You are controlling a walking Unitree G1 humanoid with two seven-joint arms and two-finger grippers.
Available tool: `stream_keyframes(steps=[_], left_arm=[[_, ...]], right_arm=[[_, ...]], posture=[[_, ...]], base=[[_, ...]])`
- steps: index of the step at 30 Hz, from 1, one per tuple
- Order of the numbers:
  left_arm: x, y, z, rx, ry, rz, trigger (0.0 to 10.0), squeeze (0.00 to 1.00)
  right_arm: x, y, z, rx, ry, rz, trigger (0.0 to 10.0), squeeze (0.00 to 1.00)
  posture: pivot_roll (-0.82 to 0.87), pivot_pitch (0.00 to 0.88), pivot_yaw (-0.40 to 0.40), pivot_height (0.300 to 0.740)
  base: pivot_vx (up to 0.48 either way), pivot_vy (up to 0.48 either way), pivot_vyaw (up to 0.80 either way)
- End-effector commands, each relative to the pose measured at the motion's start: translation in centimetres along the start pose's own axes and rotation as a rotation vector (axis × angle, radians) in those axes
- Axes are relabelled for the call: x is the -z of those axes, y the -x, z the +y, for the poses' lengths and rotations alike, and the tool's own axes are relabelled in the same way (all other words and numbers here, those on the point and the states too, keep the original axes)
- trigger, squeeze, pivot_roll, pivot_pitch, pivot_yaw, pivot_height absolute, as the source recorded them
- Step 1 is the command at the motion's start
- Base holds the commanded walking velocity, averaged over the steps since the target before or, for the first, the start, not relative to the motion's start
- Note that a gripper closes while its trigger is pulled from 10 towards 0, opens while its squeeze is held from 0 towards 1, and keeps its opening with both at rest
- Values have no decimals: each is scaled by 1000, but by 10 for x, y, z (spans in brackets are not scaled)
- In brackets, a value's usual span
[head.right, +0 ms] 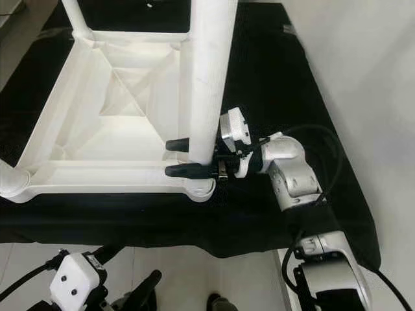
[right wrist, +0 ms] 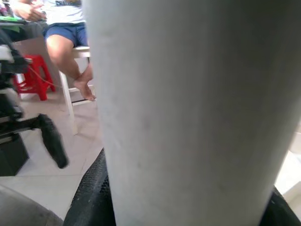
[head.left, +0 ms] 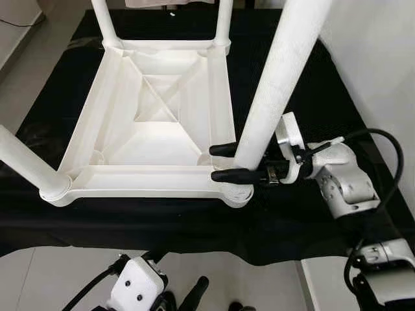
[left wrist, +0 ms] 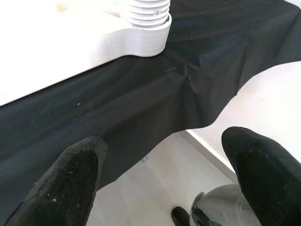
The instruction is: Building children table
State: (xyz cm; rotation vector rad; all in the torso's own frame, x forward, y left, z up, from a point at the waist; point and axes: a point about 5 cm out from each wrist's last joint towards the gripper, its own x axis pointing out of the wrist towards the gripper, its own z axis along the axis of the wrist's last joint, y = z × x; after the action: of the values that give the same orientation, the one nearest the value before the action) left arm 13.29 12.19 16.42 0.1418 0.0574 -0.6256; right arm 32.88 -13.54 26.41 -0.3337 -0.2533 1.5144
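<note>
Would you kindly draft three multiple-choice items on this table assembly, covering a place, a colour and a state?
1. Where is the right gripper?
A. at the near right table leg
B. on the floor
C. at the far left leg

2. What colour is the cloth under the tabletop?
A. red
B. black
C. white

3. How are the left gripper jaws?
A. shut on a leg
B. shut on cloth
C. open, holding nothing

Key: 1 A, black fingers either side of that leg; 2 B, dark sheet surrounds the white top; 3 C, fingers apart above the floor.
</note>
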Motion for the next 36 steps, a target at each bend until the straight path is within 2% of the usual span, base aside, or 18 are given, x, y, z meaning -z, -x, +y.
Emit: stream_keyframes(steps=[1, 10, 14, 23, 29, 31, 36], left_arm=[[-1, 3, -4, 24, -6, 5, 10000, 0], [-1, 3, -6, 28, -4, 6, 10000, 0], [-1, 4, -6, 29, -3, 7, 10000, 0], [-1, 4, -7, 28, -5, 8, 10000, 0], [-1, 4, -7, 28, -8, 9, 10000, 0], [-1, 4, -7, 26, -9, 9, 10000, 0], [-1, 4, -7, 22, -15, 9, 10000, 0]], right_arm=[[29, 0, 5, 9, -97, 113, 10000, 0], [23, 5, 6, -31, -133, 63, 10000, 0], [18, 9, 14, -132, -158, 26, 10000, 0], [19, 8, 23, -202, -181, 23, 10000, 0], [25, 3, 22, -178, -184, 50, 10000, 0], [30, 1, 17, -110, -177, 79, 10000, 0], [28, 5, 13, -70, -188, 52, 10000, 0]], posture=[[77, 363, -39, 740], [77, 363, -41, 740], [75, 361, -40, 740], [76, 357, -40, 740], [76, 355, -39, 740], [75, 359, -42, 740], [75, 363, -40, 740]], base=[[0, 0, 0], [0, 0, 0], [0, 0, 0], [0, 0, 0], [0, 0, 0], [0, 0, 0], [0, 0, 0]])
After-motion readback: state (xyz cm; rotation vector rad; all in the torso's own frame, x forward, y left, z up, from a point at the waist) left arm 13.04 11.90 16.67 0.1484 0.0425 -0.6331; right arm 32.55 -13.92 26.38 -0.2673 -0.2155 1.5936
